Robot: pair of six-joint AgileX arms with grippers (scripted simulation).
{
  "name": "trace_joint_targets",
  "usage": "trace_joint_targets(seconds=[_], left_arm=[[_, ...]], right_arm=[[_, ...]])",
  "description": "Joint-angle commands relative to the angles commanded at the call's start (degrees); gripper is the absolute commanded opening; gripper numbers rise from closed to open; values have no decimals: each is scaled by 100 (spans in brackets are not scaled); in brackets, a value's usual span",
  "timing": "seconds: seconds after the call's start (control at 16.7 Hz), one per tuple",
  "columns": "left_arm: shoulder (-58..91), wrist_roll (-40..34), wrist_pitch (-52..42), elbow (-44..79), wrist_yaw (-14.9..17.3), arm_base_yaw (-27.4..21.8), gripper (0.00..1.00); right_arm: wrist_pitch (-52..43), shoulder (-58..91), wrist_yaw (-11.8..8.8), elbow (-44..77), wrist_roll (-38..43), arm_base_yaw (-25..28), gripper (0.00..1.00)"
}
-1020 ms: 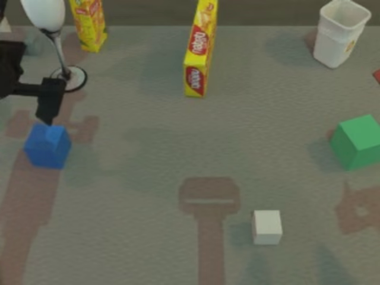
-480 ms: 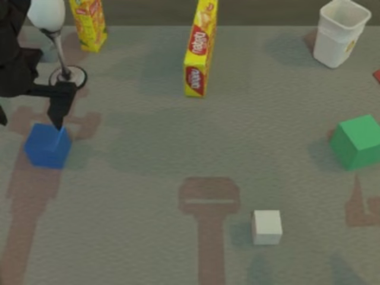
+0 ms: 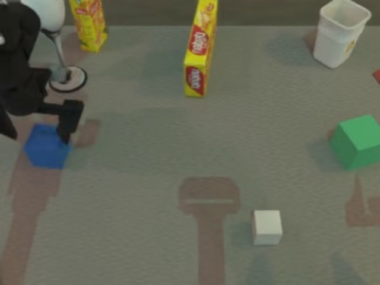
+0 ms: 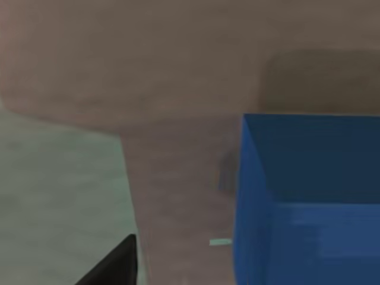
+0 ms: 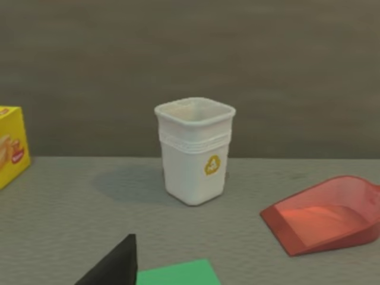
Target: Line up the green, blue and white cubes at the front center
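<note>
Green cube point(image 3: 356, 141) sat far right, blue cube point(image 3: 44, 145) far left, white cube point(image 3: 266, 227) nr the T mark point(image 3: 209, 205). Left gripper point(image 3: 66, 122) hung over blue's edge (jaws spread, I judged, nothing held); next: straddle, close

Blue cube point(image 3: 44, 146) sitting far left under the left gripper point(image 3: 65, 126), green cube point(image 3: 357, 141) far right, white cube point(image 3: 266, 227) lying just right of the T-mark point(image 3: 209, 205) (front center).
</note>
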Motion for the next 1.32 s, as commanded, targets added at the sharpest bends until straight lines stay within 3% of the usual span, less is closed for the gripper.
trace_joint_targets(seconds=[0.24,0.48,1.26,1.32], left_arm=[[308,2,762,-471,3,-3,100],[334,2,807,-502,3,-3,100],[334,2,807,-502,3,-3,2],[334,2,807,-502,3,-3,0]], right_arm=[[0,0,0,0,0,0,100],[0,0,0,0,0,0,100],[0,0,0,0,0,0,100],[0,0,0,0,0,0,100]])
